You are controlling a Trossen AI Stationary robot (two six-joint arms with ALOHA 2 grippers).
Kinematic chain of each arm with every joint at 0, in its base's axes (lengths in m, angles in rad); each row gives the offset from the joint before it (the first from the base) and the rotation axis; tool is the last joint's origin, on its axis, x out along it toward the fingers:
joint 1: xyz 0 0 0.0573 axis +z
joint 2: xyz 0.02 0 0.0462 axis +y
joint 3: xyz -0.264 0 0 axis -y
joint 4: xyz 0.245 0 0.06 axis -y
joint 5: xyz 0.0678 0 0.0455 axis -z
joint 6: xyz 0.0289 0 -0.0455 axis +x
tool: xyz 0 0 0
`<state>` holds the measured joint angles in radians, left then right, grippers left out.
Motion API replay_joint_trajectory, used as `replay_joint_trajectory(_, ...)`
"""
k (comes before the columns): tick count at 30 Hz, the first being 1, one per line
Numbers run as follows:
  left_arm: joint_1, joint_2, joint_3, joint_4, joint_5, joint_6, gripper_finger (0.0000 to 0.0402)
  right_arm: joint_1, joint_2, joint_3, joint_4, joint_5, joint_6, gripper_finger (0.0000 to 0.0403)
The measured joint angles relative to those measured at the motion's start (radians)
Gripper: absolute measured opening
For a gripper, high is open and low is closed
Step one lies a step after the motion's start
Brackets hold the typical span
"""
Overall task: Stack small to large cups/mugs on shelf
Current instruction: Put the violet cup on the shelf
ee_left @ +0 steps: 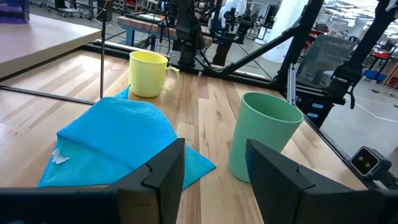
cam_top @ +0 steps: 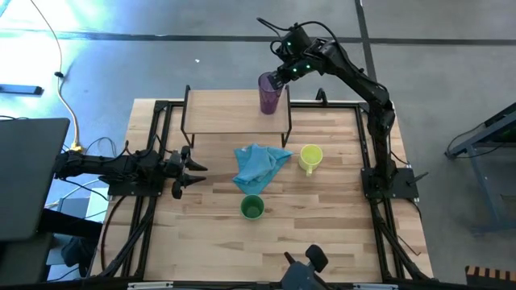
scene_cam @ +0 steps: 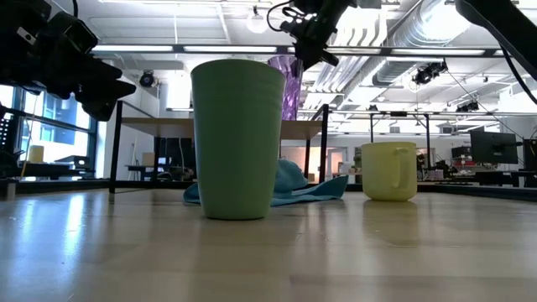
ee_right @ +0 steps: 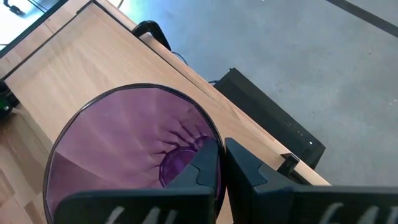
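The tall translucent purple ribbed tumbler point(cam_top: 269, 93) stands upright on the low light-wood shelf point(cam_top: 226, 110), at its right end — the right tool point(ee_right: 222, 163) is pinched together on its rim. Left tool point(ee_left: 214, 171) is partly open, empty, left of the shelf.

Bright overhead light, glare on floor point(cam_top: 97, 24)

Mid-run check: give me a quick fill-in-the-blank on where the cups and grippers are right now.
1. The purple tumbler stands on the ____.
2. The right gripper pinches the tumbler's ____.
3. The blue cloth lies between the shelf and the ____ cup.
4. The left gripper, holding nothing, has its fingers ____.

Missing words: shelf; rim; green; open
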<state>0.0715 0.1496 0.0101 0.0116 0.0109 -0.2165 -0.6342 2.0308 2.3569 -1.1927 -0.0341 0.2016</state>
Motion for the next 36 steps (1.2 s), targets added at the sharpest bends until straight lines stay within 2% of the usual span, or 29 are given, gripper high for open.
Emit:
replay_joint_trajectory(28,0.0,0.0,0.0,0.0,0.0,-0.001,0.0156,0.0,0.001,-0.001,0.0,-0.049,-0.001,0.0001)
replay_joint_trajectory(36,0.0,0.0,0.0,0.0,0.0,-0.001,0.0156,0.0,0.003,-0.002,-0.031,-0.048,0.001,0.0051)
